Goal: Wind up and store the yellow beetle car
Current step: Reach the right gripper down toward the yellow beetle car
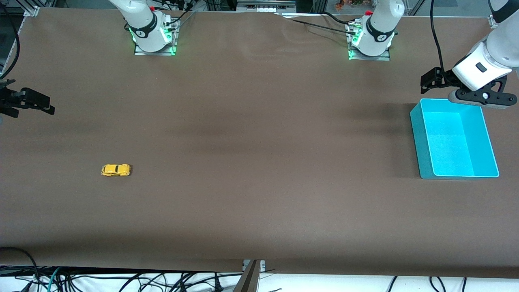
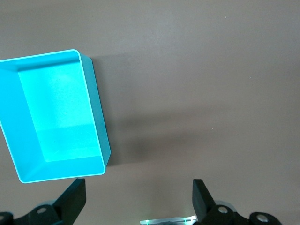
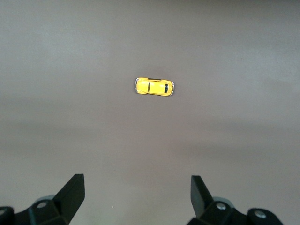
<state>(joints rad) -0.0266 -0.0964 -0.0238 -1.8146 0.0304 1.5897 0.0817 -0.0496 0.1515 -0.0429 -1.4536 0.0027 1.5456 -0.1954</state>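
Front view: yellow beetle car (image 1: 116,170) at lower left of frame, on brown table (image 1: 259,162), toward right arm's end. Cyan bin (image 1: 421,138) at right edge. Right gripper (image 1: 38,103) at left edge; left gripper (image 1: 429,78) beside bin.

Left wrist view: fingers (image 2: 75,199) spread wide, empty.

Right wrist view: fingers (image 3: 72,192) wide apart, empty, car above centre.

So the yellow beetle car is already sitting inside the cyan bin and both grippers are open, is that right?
Not quite. The yellow beetle car is out on the bare table toward the right arm's end, well apart from the cyan bin, which holds nothing, as the front view shows. The left gripper and right gripper are open.
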